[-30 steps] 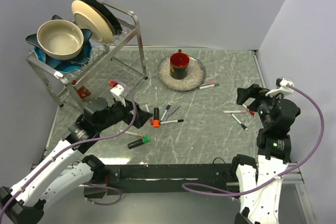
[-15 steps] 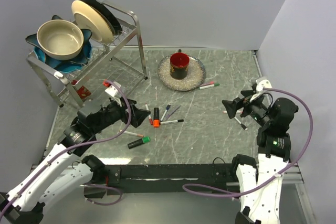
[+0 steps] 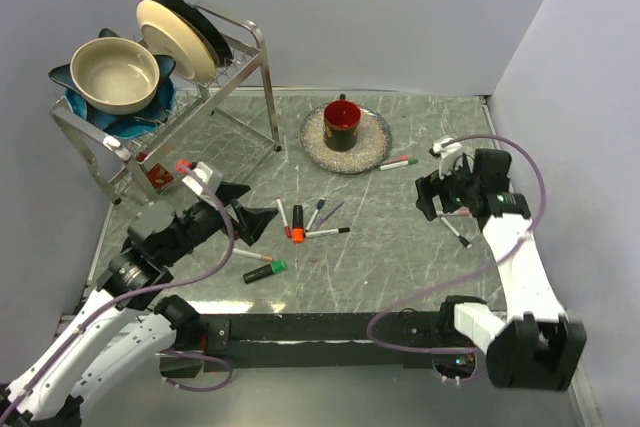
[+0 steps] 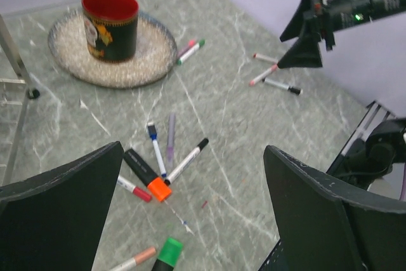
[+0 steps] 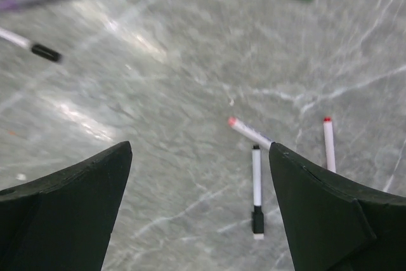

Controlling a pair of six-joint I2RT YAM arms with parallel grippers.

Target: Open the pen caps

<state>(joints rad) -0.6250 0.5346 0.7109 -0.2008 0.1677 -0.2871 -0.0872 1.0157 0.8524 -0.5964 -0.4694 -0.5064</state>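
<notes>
Three slim pens (image 5: 250, 133) lay just below and ahead of my right gripper (image 5: 200, 157), whose jaws stood wide apart and held nothing. The black-capped pen (image 5: 256, 176) ran straight across their closing line, cap end nearest my wrist. Seven more, two of them thick markers (image 4: 143, 168), fanned out just ahead of my left gripper (image 3: 255, 209), equally wide and empty. Two lay beside the plate (image 3: 378, 147), beyond both. None of the pen caps (image 4: 160, 190) looked pulled off.
</notes>
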